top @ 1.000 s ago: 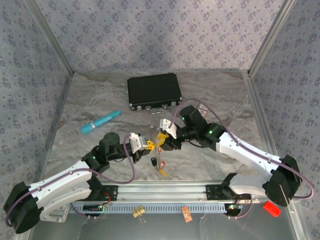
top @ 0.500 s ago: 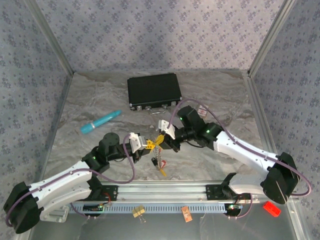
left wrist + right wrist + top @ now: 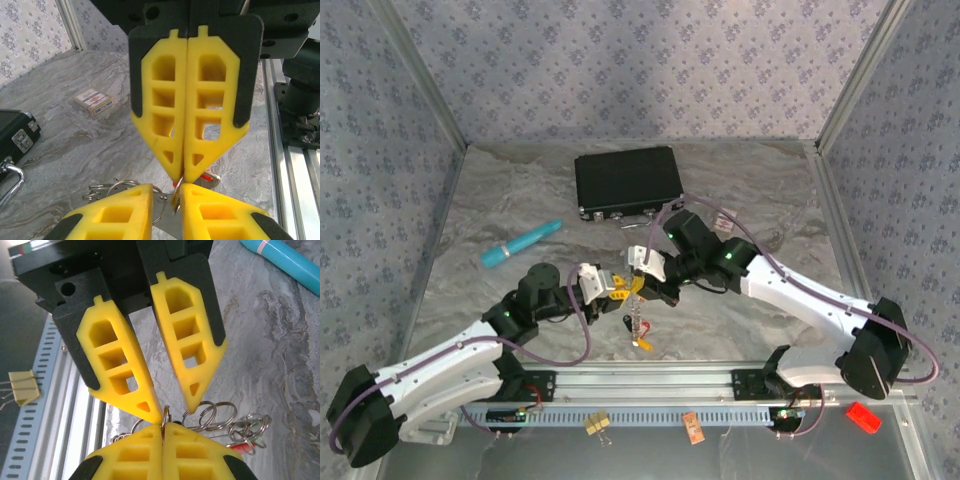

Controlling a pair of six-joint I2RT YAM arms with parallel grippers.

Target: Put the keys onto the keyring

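The right arm has edged leftward and the right gripper [image 3: 162, 424] has clamped shut on a thin metal ring [image 3: 165, 412], while the left gripper [image 3: 166, 192] has its jaws slightly parted; the keys [image 3: 640, 335], dangling just beneath above the table [image 3: 520, 200], could swing and slip free.

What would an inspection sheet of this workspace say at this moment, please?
Surface: grey marbled tabletop, with a metal rail along the near edge.
Job's things: thin metal ring pinched in mid-air; bunch of wire rings with red and green bits beside it; short chain with a yellow-orange tag hanging below the grippers.
Clutter: black hard case, teal pen, red-and-white card box, yellow binder clip, small orange card, red block.
Grippers: right gripper shut on the ring; left gripper tip to tip with it, fingers slightly apart.
Cables: purple cables loop along both arms.
Surroundings: patterned grey fabric walls, metal frame posts.
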